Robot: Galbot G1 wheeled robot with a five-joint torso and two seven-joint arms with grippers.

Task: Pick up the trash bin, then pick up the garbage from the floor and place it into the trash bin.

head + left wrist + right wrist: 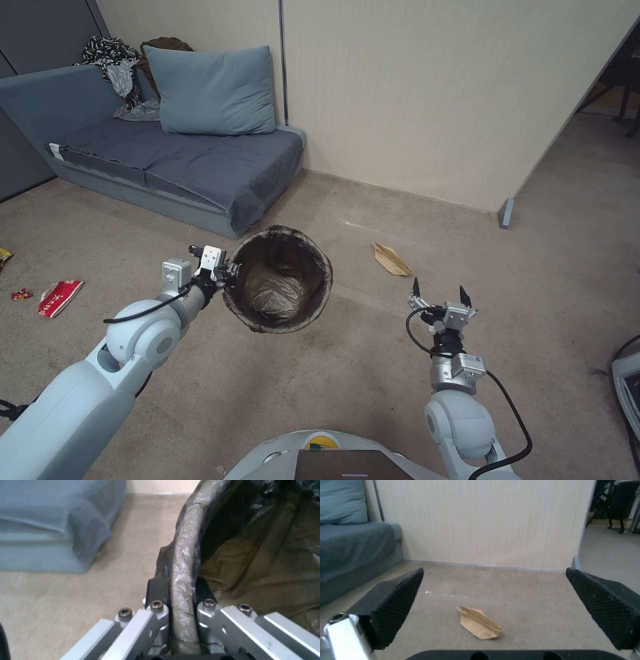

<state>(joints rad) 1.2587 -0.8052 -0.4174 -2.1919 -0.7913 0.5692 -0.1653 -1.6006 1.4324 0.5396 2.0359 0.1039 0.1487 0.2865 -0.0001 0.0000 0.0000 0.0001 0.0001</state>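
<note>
The left gripper (223, 272) holds the trash bin (279, 280) above the floor (347, 373), its jaws clamped on the bag-lined rim (182, 580), one inside and one outside, so that the bin's mouth opens just beyond them. The right gripper (440, 295) hangs above the carpet with jaws wide apart and holding nothing. The tan paper bag (479, 623) lies flat on the floor ahead of and below these open jaws, between their tips in the right wrist view; a red-and-white snack packet (60, 297) lies well apart from both.

White characters mark the flat red-and-white snack packet (60, 297) on the carpet left of the sofa's (167, 167) end; they cannot be read.
</note>
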